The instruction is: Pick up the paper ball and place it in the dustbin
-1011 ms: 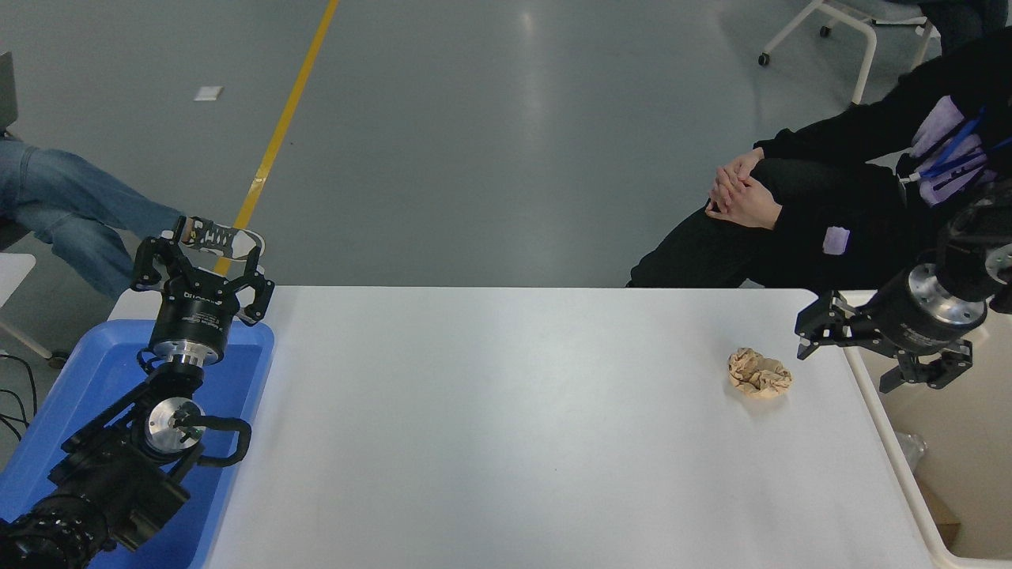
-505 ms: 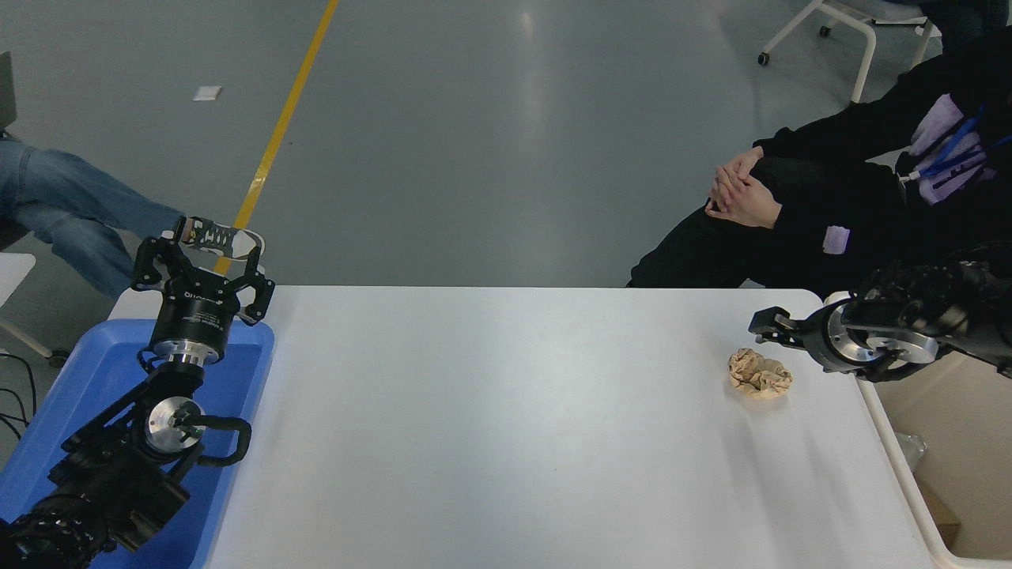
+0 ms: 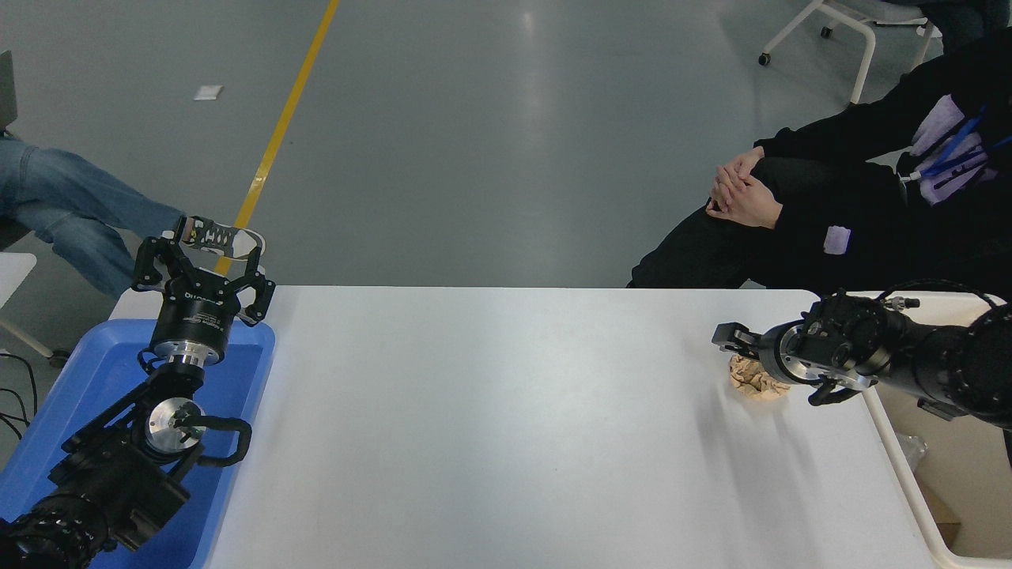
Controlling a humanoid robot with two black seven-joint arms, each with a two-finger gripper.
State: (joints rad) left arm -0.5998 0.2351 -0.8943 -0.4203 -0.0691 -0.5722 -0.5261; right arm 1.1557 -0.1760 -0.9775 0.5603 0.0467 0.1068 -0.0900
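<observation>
Head view looks down over a white table (image 3: 506, 427) with both black arms reaching in. Near the table's right end lies the paper ball (image 3: 751, 379), a crumpled tan-brown wad resting on the tabletop. The right arm comes in from the right edge, its gripper pointing steeply down and tilted toward the picture's left, and its silver wrist ring covers part of the wad's right side. The right gripper (image 3: 731, 338) sits over the ball's far upper-left edge; from this angle only a bit of a black finger shows, so I cannot tell whether the fingers are spread or closed, nor whether they touch the paper.

Just beyond the table's right edge stands the dustbin (image 3: 909, 482), cream-white with a thick rim and deep walls, its near rim running along the table's side. The ball is on the table near that rim, outside the bin.

At the lower left the left arm is parked over a shallow blue tray (image 3: 87, 371), with the left gripper (image 3: 198, 257) pointing away from the camera, its fingers spread apart and holding nothing.

Past the table's far side, a person (image 3: 862, 213) in dark clothing sits at the upper right with clasped hands (image 3: 739, 190). Another person's jeans-clad leg (image 3: 79, 213) and sneaker show at the left.
</observation>
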